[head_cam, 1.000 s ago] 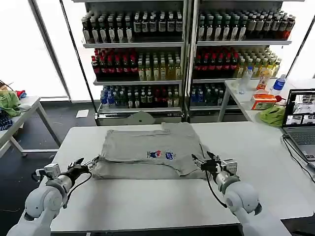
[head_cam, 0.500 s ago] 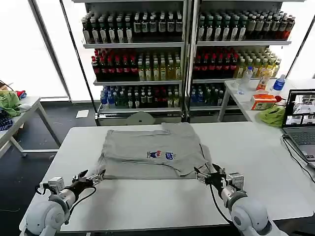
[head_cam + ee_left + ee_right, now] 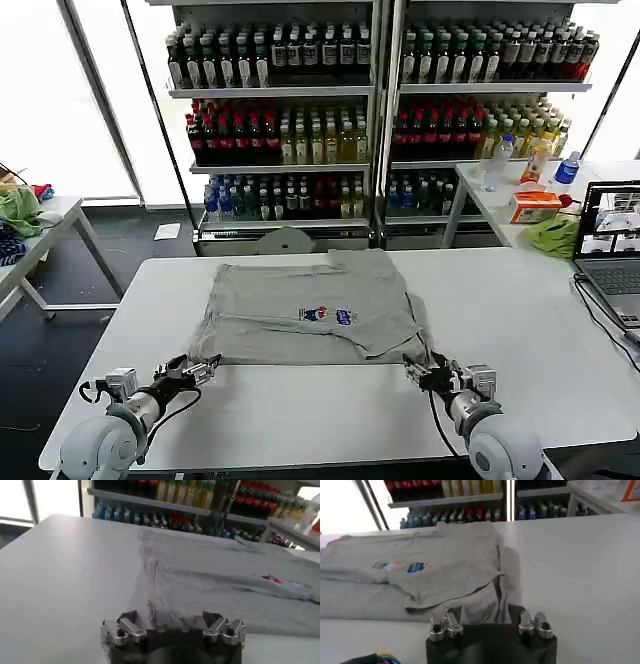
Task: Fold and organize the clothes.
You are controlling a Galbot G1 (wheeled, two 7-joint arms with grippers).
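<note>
Across the desk (image 3: 520, 330) the grey shirt (image 3: 310, 310) lies with its long axis side to side, its near hem just ahead of both my grippers. I have the left gripper (image 3: 200, 372) open at the left hem corner and the right gripper (image 3: 425, 375) pinching the right, fingers narrowly closed on cloth.

Soft matt grey cloth shirt (image 3: 310, 310) on smooth white table (image 3: 330, 410).

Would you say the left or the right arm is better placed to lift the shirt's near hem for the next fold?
Neither clearly: left gripper is at the shirt's near-left corner, right gripper at its near-right; lift together.
</note>
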